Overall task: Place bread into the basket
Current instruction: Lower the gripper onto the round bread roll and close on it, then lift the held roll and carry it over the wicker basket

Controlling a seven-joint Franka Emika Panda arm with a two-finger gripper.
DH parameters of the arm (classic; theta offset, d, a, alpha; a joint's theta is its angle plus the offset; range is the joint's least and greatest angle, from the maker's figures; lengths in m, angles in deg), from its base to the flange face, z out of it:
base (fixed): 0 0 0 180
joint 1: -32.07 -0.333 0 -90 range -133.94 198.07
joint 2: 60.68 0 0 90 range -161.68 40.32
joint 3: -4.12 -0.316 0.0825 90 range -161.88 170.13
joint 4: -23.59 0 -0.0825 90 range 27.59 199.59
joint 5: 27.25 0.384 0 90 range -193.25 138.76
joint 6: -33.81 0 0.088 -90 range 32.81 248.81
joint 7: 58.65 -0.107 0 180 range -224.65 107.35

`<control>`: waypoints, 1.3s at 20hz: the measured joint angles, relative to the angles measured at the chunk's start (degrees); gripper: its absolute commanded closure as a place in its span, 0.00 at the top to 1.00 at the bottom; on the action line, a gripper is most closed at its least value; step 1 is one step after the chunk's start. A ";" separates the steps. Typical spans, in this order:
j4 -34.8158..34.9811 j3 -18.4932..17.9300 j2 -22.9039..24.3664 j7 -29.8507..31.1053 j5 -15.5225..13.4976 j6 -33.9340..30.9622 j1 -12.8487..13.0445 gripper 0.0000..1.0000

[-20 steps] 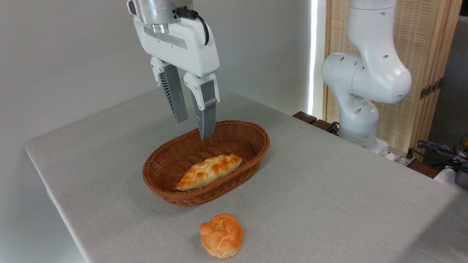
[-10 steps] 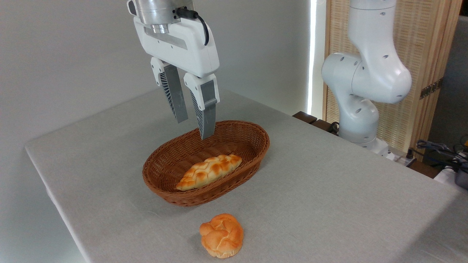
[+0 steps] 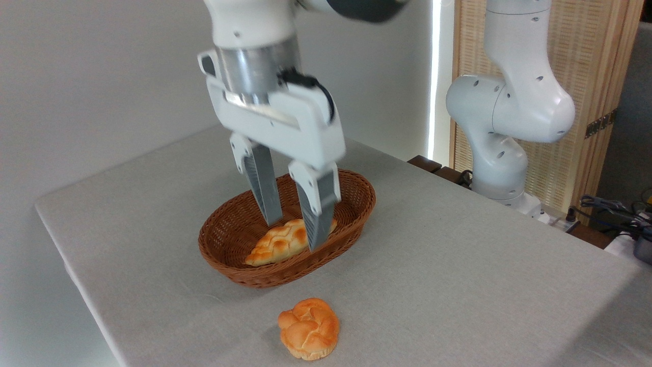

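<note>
The bread [image 3: 308, 329], a small round golden-orange bun with a knotted top, lies on the grey table near the front edge, just in front of the basket. The basket [image 3: 224, 232] is an oval brown wicker one at the table's middle. My gripper [image 3: 295, 235] hangs open above the basket's middle, its two grey fingers [image 3: 266, 189] pointing down, nothing between them. It stands well behind and above the bread.
A long braided golden loaf [image 3: 277, 243] lies inside the basket, partly behind my fingers. The arm's white base [image 3: 501, 132] stands at the table's right rear, before a wooden slatted screen. Cables and gear sit off the table's right edge [image 3: 619, 216].
The gripper has dropped lower and shifted right and toward the front, from above the basket's back rim to over its middle. It stays open. The bread and loaf have not moved.
</note>
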State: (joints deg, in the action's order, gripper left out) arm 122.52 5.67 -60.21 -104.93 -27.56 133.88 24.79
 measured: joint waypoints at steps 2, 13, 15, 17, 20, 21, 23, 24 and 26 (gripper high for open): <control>2.97 -0.10 -0.19 -1.58 0.00 4.18 -1.56 1.00; 13.25 -0.85 -4.51 -2.04 0.00 18.98 -1.88 1.00; 13.25 -0.50 -6.43 -2.05 0.00 20.07 -1.83 1.00; 13.15 -0.36 -7.32 -2.46 -0.01 20.63 -1.70 1.00; 13.10 -0.36 -7.38 -4.89 -0.01 20.64 -1.62 0.82; 13.10 -0.36 -7.39 -5.34 -0.01 20.64 -1.63 0.64; 13.11 -0.36 -7.42 -5.54 -0.01 20.64 -1.63 0.27; 13.12 -0.36 -7.49 -5.67 -0.01 20.57 -1.63 0.12; 13.13 -0.36 -7.90 -6.43 -0.01 20.56 -1.63 0.05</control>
State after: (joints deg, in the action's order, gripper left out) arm 135.65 5.31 -68.10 -111.36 -27.57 154.44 23.16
